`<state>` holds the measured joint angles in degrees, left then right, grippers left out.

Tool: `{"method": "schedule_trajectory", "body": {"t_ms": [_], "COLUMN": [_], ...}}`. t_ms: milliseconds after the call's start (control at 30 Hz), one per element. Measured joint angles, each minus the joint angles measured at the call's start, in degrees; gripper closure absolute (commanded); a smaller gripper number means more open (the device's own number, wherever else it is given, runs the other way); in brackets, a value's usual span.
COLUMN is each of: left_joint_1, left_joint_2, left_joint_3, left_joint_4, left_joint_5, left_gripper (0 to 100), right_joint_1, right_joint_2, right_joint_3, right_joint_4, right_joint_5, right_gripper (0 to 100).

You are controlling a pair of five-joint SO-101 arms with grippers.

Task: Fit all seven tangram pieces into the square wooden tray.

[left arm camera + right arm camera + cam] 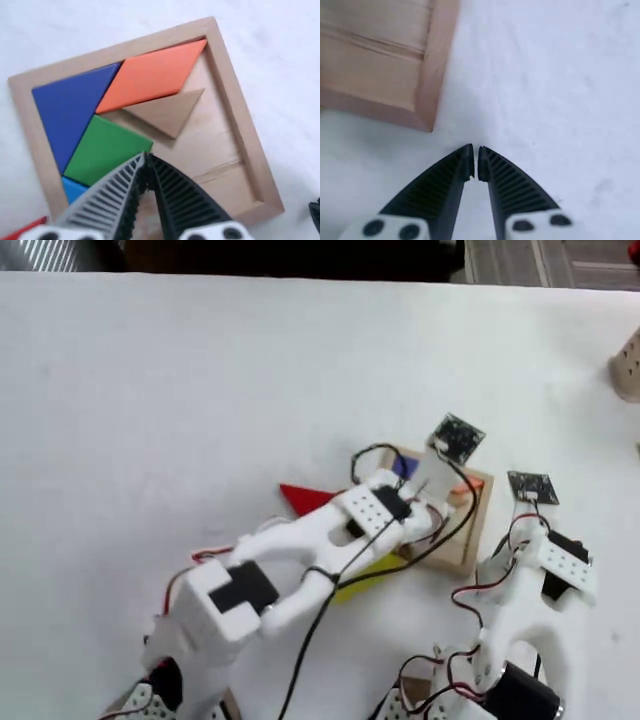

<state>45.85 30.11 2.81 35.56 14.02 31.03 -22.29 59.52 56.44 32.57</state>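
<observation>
The square wooden tray [227, 90] holds a blue triangle [67, 105], an orange parallelogram [152, 75], a green piece [102, 147], a plain wooden triangle [167, 112] and a small light-blue piece [72, 190]. My left gripper [146, 161] is shut and empty, its tips over the green piece's corner inside the tray. In the high view the left arm [330, 525] covers most of the tray [462, 545]. A red triangle [305, 498] and a yellow piece [375, 570] lie on the table beside it. My right gripper [474, 162] is shut over bare table just off a tray corner [427, 107].
The white table [200, 390] has open room to the left and back. Two black tag boards [458, 437] stick up over the arms. A tan pegged object [628, 365] stands at the right edge. Cables [330, 600] trail along the left arm.
</observation>
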Motion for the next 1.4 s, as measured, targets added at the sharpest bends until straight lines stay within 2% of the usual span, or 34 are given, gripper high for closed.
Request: {"method": "schedule_trajectory", "body": {"t_ms": [367,600,933,1233,1400], "left_joint_1": [-1.8,5.4,6.0,6.1,6.7], "left_joint_2": [-0.1,-0.9,2.8,3.0,-0.8], "left_joint_3": [-0.1,-0.1,-2.0,-2.8,2.4], "left_joint_4": [1.1,5.8,-1.8,1.7,2.4], "left_joint_5": [2.3,2.3,2.3,2.3,2.7], "left_gripper": [98,98,98,98,98], "right_joint_1": [0.0,0.0,0.0,0.1,0.1], "right_joint_2": [0.0,0.0,0.0,0.0,0.0], "right_joint_3": [0.0,0.0,0.0,0.0,0.0], "right_joint_4": [0.0,0.0,0.0,-1.1,-1.1], "right_joint_5": [0.0,0.0,0.0,-0.7,-0.7], "right_gripper": [98.1,98.1,98.1,98.1,98.1]}}
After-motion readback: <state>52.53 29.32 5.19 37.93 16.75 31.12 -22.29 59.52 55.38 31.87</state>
